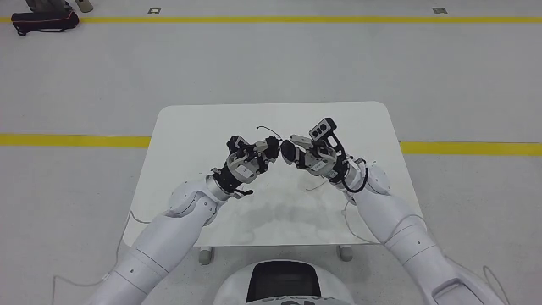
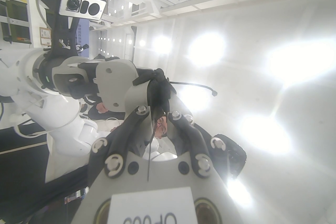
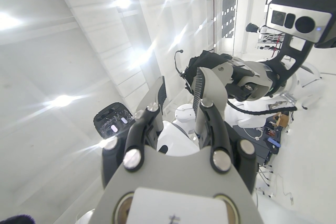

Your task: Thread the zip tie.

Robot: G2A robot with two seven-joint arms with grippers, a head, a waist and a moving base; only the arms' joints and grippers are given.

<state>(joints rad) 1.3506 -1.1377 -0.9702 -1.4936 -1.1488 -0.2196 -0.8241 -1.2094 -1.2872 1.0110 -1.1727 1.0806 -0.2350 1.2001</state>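
Both arms hang above the middle of the white table [image 1: 186, 135], grippers tip to tip. The zip tie [image 1: 267, 129] is a thin black strap. My left gripper [image 2: 157, 101] is shut on it. One end curves away to the small head [image 2: 214, 93], and the tail [image 2: 148, 156] runs back between the fingers. In the right wrist view the left gripper [image 3: 207, 62] holds the strap [image 3: 176, 64] with the head uppermost. My right gripper [image 3: 179, 89] is open, its ribbed finger pad [image 3: 198, 86] close beside the strap. From above, the right gripper [image 1: 290, 148] almost touches the left gripper [image 1: 271, 146].
The table top around the grippers is bare white. A thin white cable [image 1: 318, 185] lies on it under the right arm. Grey floor with yellow lines [image 1: 76, 141] surrounds the table, and a dark bag [image 1: 42, 13] lies far off.
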